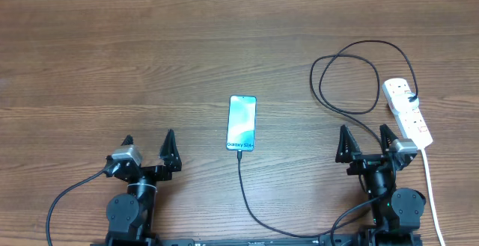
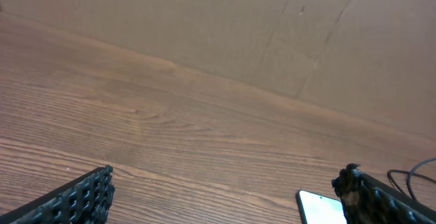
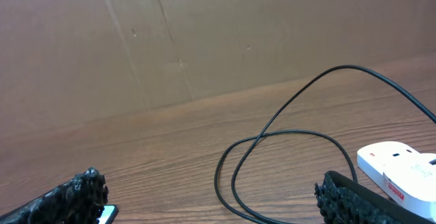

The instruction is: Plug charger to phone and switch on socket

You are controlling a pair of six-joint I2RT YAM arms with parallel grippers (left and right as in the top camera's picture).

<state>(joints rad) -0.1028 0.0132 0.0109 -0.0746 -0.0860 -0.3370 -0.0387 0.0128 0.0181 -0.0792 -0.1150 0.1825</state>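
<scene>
Charger (image 1: 240,167) tip at phone (image 1: 242,123) bottom edge, seating unclear; socket (image 1: 408,111) switches unreadable; left gripper (image 1: 149,137), right gripper (image 1: 364,129) spread, empty.

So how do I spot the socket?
Start at the brown wooden table and look at its right side, just past the right arm's black fingers. There lies the long white plastic power strip with a white cord. It is the only white thing lying there: the thin cable looping beside it is black, and the slim phone mid-table has a teal screen.

Overhead looks down; 2 low forward wrist views share the phone (image 1: 242,123).
</scene>
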